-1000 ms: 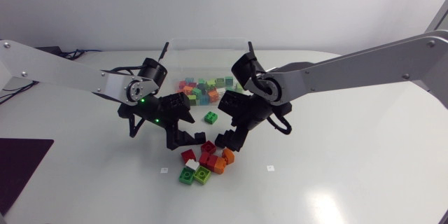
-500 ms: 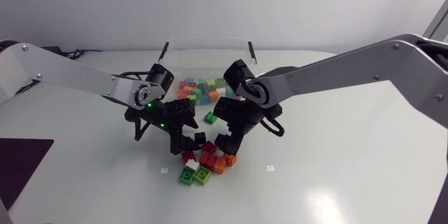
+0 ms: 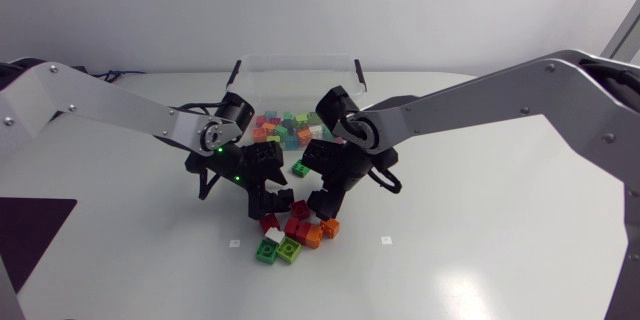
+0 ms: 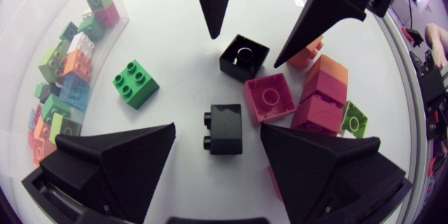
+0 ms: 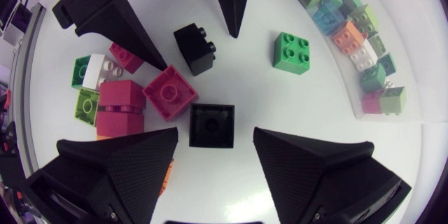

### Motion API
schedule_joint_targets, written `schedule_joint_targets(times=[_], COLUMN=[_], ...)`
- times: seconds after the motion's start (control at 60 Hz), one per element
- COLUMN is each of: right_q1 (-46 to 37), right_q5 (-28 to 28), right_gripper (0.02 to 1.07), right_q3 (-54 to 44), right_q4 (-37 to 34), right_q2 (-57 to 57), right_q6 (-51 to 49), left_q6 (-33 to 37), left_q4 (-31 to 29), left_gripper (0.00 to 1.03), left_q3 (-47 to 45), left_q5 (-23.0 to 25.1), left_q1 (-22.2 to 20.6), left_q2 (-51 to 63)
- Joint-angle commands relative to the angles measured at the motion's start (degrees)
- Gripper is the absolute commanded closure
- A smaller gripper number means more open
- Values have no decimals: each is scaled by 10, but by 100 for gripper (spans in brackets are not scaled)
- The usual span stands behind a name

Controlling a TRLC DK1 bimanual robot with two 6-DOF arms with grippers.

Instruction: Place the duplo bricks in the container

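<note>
Two black duplo bricks lie at the far edge of a loose pile (image 3: 292, 232). One black brick (image 4: 225, 128) lies on its side between the fingers of my left gripper (image 4: 218, 129), untouched by either; that gripper is open. The other black brick (image 5: 212, 124) sits hollow side up between the fingers of my open right gripper (image 5: 215, 136), with small gaps on both sides. In the head view the left gripper (image 3: 267, 200) and right gripper (image 3: 322, 200) face each other low over the pile. The clear container (image 3: 298, 57) behind them holds several coloured bricks (image 3: 285, 128).
A lone green brick (image 3: 300, 168) lies between the grippers and the container. Pink (image 4: 269, 98), red, orange and light green bricks (image 3: 278, 251) crowd beside the two black ones. The two grippers' fingertips stand very close to one another.
Both arms have come down and inward over the pile, each now straddling a black brick. Both pairs of fingers stand narrower than before.
</note>
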Motion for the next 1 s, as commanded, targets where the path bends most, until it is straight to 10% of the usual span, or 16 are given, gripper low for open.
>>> schedule_joint_targets(times=[0.0, 0.167, 0.267, 0.983], right_q1=[6, 11, 11, -18], right_q5=[3, 2, -1, -1], right_gripper=[44, 68, 81, 83], right_q3=[17, 20, 15, -9], right_q4=[-4, -7, -5, -27], right_q2=[24, 37, 36, -105], right_q6=[-15, -17, -18, -6], left_q6=[3, 0, 1, -22], left_q4=[-1, -1, -1, -52], left_gripper=[31, 70, 71, 73], left_q3=[16, 22, 20, -1], left_q5=[-1, -1, -1, 6], left_q1=[-5, -6, -6, 42], left_q2=[16, 28, 31, -146])
